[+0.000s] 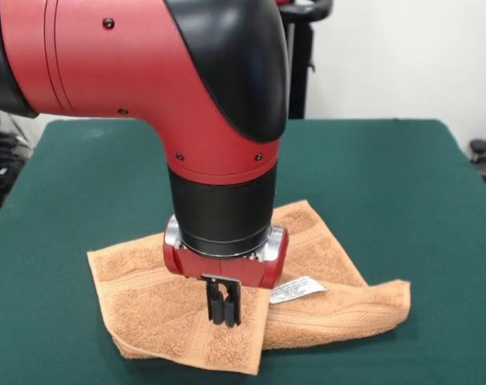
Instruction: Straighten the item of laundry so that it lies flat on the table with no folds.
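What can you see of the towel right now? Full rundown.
The towel is orange-tan terry with woven band stripes and a small white label. It lies on the green table, folded, not flat: one layer lies over another at the front, and the right end is doubled into a thick rolled fold. The arm hides its middle. The end effector is above the front layer; its fingers look close together, but whether they pinch cloth is unclear.
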`<state>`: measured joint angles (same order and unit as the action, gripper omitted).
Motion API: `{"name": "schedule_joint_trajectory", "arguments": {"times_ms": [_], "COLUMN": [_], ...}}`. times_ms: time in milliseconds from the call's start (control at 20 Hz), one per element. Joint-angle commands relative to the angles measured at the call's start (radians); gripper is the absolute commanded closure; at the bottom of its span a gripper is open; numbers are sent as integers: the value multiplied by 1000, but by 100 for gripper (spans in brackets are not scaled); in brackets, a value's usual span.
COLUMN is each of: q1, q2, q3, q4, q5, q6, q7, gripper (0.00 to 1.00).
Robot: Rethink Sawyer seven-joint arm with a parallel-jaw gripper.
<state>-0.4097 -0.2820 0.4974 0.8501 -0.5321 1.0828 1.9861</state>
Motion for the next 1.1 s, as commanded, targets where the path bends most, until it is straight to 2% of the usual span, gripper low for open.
{"name": "schedule_joint_trajectory", "arguments": {"times_ms": [50, 1100], "q1": [43, 85], "q2": [21, 35], "q3": [16, 1], "q4": [-20, -44], "q5": [-38, -63], "q6": [-3, -29], "q7": [-189, -157], "gripper": [100, 100]}}
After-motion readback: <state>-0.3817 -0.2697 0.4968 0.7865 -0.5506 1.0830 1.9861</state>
